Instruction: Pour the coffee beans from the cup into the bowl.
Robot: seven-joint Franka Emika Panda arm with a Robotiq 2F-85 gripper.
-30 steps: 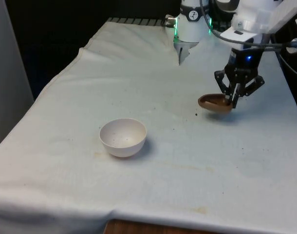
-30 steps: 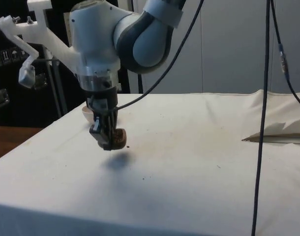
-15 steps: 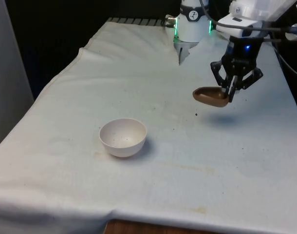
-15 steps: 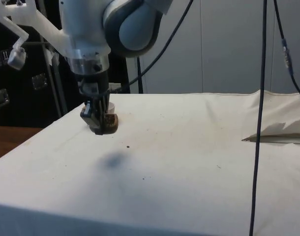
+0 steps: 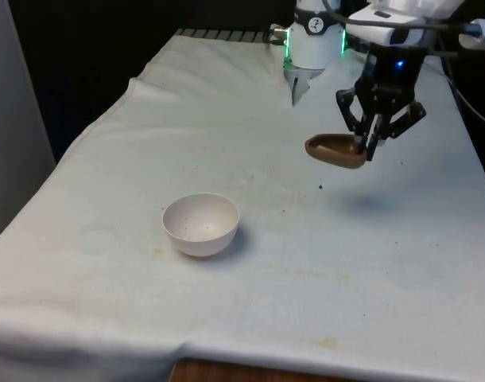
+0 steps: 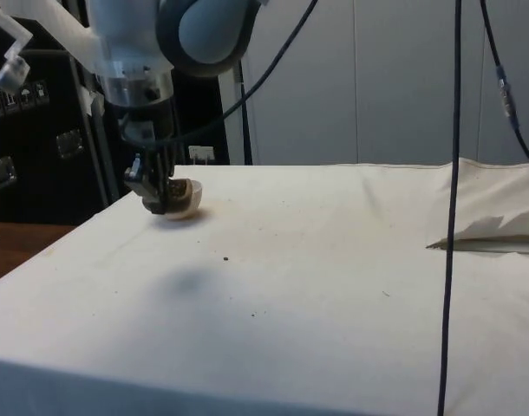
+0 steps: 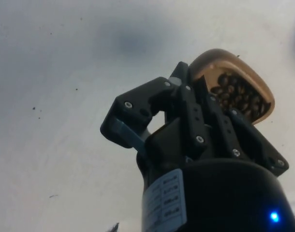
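My black gripper (image 5: 365,145) is shut on the rim of a small brown cup (image 5: 333,151) and holds it in the air above the cloth, towards the front view's right. The cup (image 7: 237,89) hangs roughly level, with dark coffee beans (image 7: 239,98) inside. From the side, the cup (image 6: 183,204) sits just right of the fingertips (image 6: 153,192). An empty white bowl (image 5: 200,224) stands on the cloth nearer the front edge, well to the front view's left of the cup.
A few loose beans lie scattered on the white cloth (image 5: 250,263) below the cup, one bean (image 5: 320,188) near its shadow. Black cables (image 6: 451,217) hang down in the side view. A fold of cloth (image 6: 494,230) rises at the far side.
The gripper has lifted the cup higher above the cloth, rising and drifting slightly towards the front view's left. The bowl has not moved.
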